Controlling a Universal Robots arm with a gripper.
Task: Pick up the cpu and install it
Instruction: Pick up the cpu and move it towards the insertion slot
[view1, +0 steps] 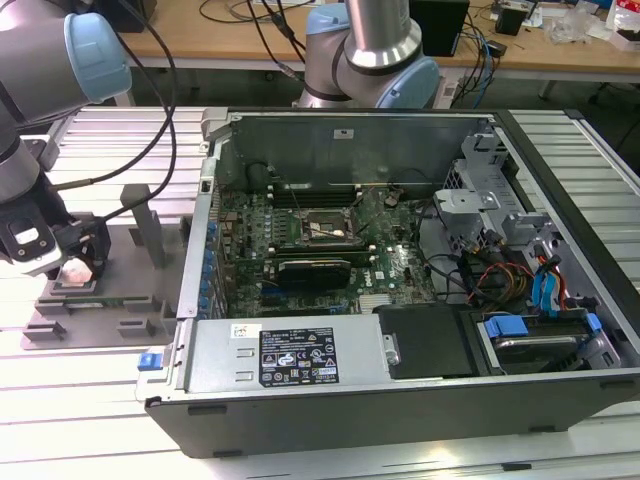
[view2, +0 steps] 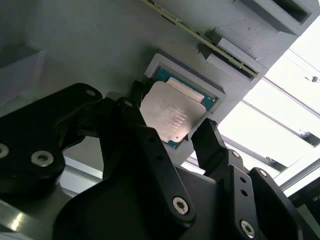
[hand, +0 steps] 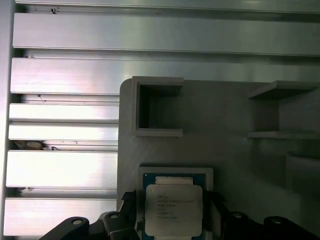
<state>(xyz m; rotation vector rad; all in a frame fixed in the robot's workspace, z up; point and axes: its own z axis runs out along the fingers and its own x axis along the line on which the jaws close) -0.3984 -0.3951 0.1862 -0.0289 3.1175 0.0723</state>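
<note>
The cpu (view2: 173, 114), a small square chip with a pale metal top plate and green rim, lies flat in a square recess of the grey fixture tray (view1: 100, 312); the first wrist view shows the cpu (hand: 173, 207) too. My gripper (view1: 78, 266) hangs low over that tray at the exterior view's left. Its two black fingers (view2: 134, 102) stand on either side of the chip, a little apart from its edges, so the gripper (view2: 170, 119) is open around it. The dark motherboard socket (view1: 325, 228) sits inside the open computer case.
The open computer case (view1: 300, 360) lies on its side over the middle and right of the ribbed aluminium table (view1: 90, 420). Grey upright blocks (view1: 150, 225) rise from the tray beside the gripper. A second arm's base (view1: 370, 60) stands behind the case.
</note>
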